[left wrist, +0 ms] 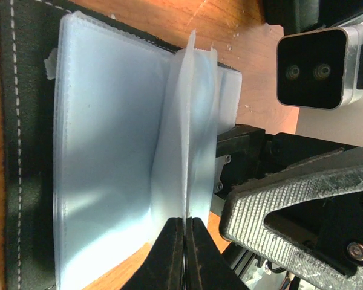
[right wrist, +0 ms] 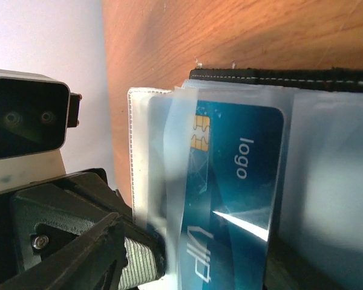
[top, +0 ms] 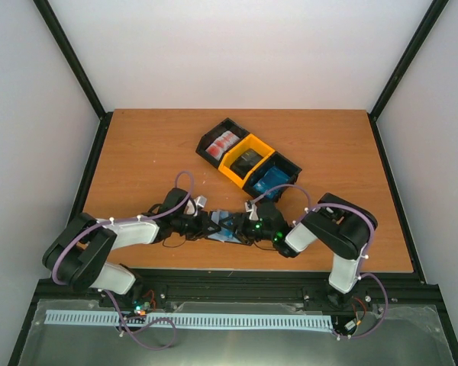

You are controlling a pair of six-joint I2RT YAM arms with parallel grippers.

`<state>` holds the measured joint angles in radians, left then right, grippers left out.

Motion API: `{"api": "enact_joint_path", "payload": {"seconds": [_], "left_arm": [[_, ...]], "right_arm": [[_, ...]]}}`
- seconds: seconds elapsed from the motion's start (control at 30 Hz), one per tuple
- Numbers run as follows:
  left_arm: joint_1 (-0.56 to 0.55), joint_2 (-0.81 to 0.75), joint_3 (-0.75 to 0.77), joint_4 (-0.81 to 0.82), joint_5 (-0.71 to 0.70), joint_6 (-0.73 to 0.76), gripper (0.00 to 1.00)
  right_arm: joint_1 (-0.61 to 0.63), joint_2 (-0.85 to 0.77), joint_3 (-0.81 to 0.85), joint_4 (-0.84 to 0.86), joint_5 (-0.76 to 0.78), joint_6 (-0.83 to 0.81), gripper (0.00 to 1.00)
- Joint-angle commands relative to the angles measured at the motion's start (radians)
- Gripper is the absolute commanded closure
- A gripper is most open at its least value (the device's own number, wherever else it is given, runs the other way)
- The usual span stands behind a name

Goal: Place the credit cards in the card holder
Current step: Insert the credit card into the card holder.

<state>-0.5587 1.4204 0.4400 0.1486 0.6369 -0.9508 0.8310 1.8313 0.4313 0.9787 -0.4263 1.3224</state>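
Firmly closed, the left gripper point(left wrist: 186, 232) pinches one pocket leaf point(left wrist: 190, 121) of the card holder point(left wrist: 24, 181) at its tips; likely floppy, slippery, best held edgewise.

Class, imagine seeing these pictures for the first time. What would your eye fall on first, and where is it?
The bright blue credit card stands out, lying among the clear pockets of the open card holder at the near middle of the scene. The left claw pinches one pocket leaf. Farther back, the joined black-yellow-black bins draw the eye with their yellow middle section.
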Motion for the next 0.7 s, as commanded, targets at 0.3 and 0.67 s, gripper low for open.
{"api": "enact_joint_path", "payload": {"seconds": [0.3, 0.67], "left_arm": [[0.023, -0.041, -0.009, -0.039, -0.035, 0.05, 0.99], [0.023, -0.016, 0.032, -0.105, -0.053, 0.141, 0.98]], "right_arm": [[-0.001, -0.185, 0.025, -0.347, 0.133, -0.125, 0.44], [0.002, -0.381, 0.031, -0.521, 0.241, -0.235, 0.42]]}}
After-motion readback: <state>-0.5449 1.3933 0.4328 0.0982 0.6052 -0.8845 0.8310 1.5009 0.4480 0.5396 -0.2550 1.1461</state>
